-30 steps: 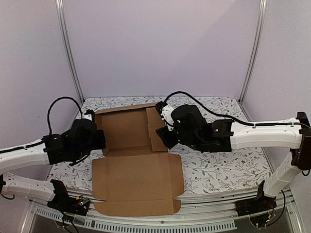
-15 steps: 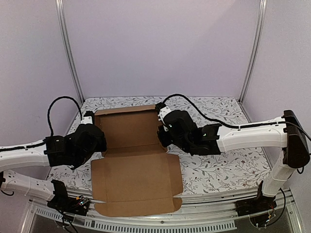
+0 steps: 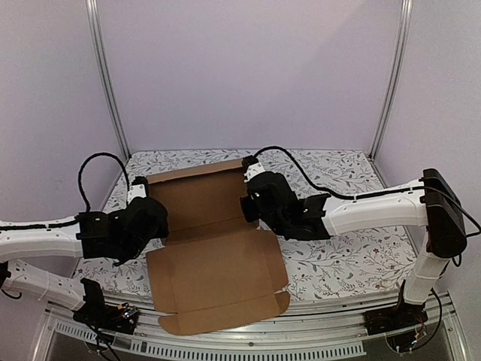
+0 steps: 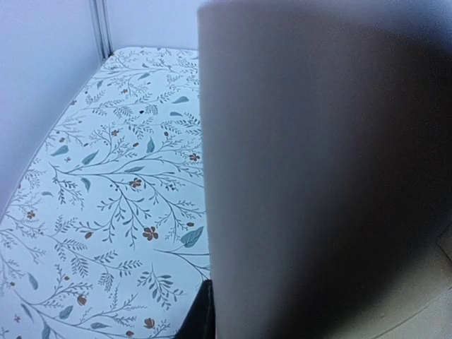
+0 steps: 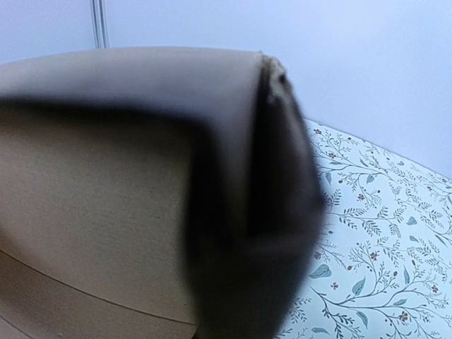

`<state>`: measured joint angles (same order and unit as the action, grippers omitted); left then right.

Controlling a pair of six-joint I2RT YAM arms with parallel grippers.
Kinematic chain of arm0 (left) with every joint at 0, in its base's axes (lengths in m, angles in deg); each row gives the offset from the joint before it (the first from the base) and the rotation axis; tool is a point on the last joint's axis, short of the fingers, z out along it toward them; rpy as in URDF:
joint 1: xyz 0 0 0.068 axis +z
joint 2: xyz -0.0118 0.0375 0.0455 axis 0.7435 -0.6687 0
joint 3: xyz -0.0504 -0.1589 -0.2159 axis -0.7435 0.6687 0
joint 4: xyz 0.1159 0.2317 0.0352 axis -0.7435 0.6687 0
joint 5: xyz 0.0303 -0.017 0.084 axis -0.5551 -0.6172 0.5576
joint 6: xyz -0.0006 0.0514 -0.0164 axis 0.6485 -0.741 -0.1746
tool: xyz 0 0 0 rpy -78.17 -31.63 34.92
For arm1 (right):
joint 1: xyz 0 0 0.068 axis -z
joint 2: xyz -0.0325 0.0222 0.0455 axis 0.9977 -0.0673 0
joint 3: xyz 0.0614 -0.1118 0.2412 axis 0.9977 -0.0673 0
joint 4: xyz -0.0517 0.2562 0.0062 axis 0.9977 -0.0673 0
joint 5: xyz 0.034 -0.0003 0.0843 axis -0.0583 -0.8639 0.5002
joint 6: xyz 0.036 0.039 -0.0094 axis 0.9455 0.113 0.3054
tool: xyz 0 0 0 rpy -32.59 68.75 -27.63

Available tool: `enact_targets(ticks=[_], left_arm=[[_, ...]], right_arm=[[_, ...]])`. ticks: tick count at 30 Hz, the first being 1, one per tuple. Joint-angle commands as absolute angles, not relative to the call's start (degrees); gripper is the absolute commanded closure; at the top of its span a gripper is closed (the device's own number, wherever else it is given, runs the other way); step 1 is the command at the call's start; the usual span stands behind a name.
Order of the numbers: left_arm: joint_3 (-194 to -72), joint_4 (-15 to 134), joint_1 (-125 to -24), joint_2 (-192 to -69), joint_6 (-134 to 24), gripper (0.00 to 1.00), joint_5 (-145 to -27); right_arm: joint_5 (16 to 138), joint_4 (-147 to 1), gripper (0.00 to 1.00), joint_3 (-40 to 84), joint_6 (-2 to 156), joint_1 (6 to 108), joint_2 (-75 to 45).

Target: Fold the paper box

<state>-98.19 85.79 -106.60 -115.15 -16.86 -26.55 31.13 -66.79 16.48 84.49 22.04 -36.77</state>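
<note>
Top view: the paper box, a large plain brown corrugated cardboard die-cut sheet with flaps and crease lines, lies in the middle of the white table with a grey leaf-and-flower print, between the two arms. Its near panel rests flat, slightly skewed, and its front flap overhangs the near edge of the table. Its far panel tilts upward beyond a crease, with a side flap standing at each end.

The black left gripper sits at the left side flap of the far panel, its claw slightly open at the cardboard. In the left wrist view the flap fills the right of the frame as a blurred brown surface, and one dark finger shows at its lower left edge.

The black right gripper sits at the right side flap, its claw pinching the cardboard. In the right wrist view the flap covers the left of the frame, with a blurred, shaded side of the cardboard at its right edge.

Pale lilac walls enclose the table.
</note>
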Motion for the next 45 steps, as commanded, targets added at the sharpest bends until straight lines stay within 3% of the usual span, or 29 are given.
enact_targets(ticks=[1, 4, 12, 21, 33, 45], left_arm=[[-100.38, 83.73, -108.59, -116.98, -15.87, 0.89, -27.27], [-100.42, 83.7, -108.59, -117.51, -15.96, 0.83, -27.1], [-100.9, 86.12, -108.52, -115.37, -16.59, 0.51, -27.77], [-100.9, 87.16, -108.5, -108.26, -22.74, 0.28, -39.87], [-105.6, 87.26, -108.11, -99.57, -30.03, 0.26, -52.27], [-113.36, 80.96, -100.35, -109.45, -38.31, 0.27, -63.87]], right_arm=[[31.75, -64.47, 1.0, 16.43, 83.37, 21.28, -38.58], [30.82, -63.37, 1.0, 15.99, 83.16, 21.22, -39.07], [29.48, -60.57, 1.0, 14.25, 81.52, 21.26, -40.74], [28.4, -57.93, 1.0, 13.92, 79.27, 22.52, -43.49], [44.83, -43.49, 1.0, 7.86, 68.38, 28.01, -45.07], [58.28, -22.5, 1.0, -1.72, 61.84, 28.29, -46.27]])
